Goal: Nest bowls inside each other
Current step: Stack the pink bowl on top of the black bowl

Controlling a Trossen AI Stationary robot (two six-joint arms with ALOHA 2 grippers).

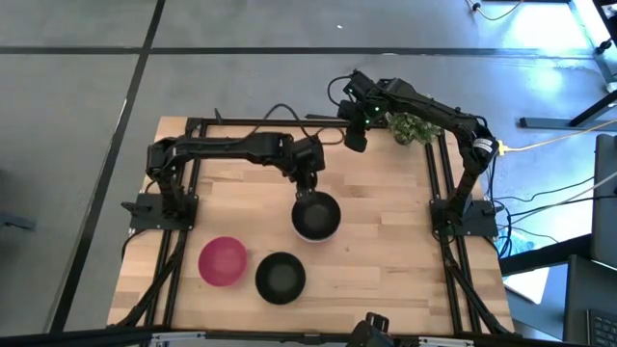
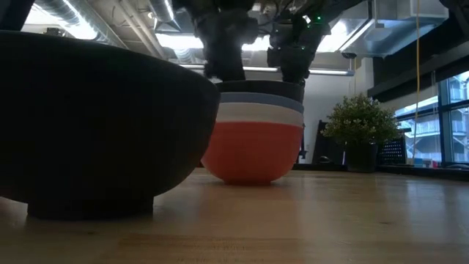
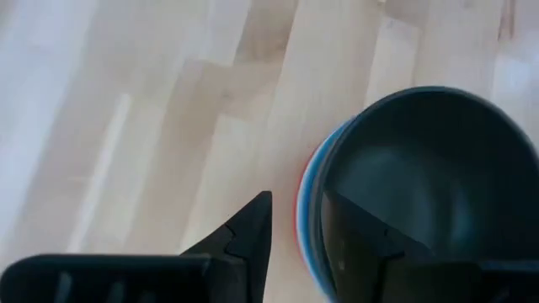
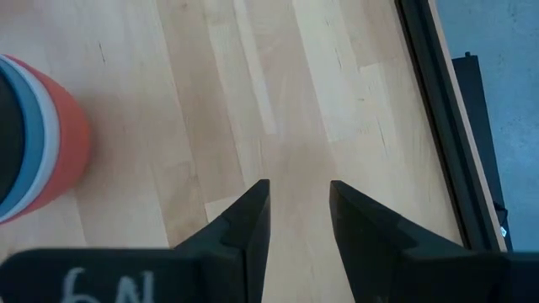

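A stack of nested bowls (image 1: 316,216) stands mid-table: red at the bottom (image 2: 253,150), then white, light blue, and a black one on top (image 3: 429,168). A magenta-pink bowl (image 1: 222,260) and a second black bowl (image 1: 281,278) stand apart near the front edge, each resting on its base. My left gripper (image 3: 299,202) is open over the stack's far rim, pointing down. One finger (image 3: 253,227) is outside the stack and the other (image 3: 362,236) is inside the top black bowl. My right gripper (image 4: 299,189) is open and empty near the far edge (image 1: 355,135). My left gripper stands astride the stack's rim (image 3: 316,210) from above. Bare wood shows between its outer finger and the red bowl's wall. I cannot tell whether the inner finger touches the black bowl's inside wall. The stack rests on the table.
A small green potted plant (image 1: 415,125) stands at the far right corner, beside my right arm. Dark frame rails (image 1: 439,193) run along the table's left and right sides. Bare wood (image 1: 386,270) lies to the right of the stack.
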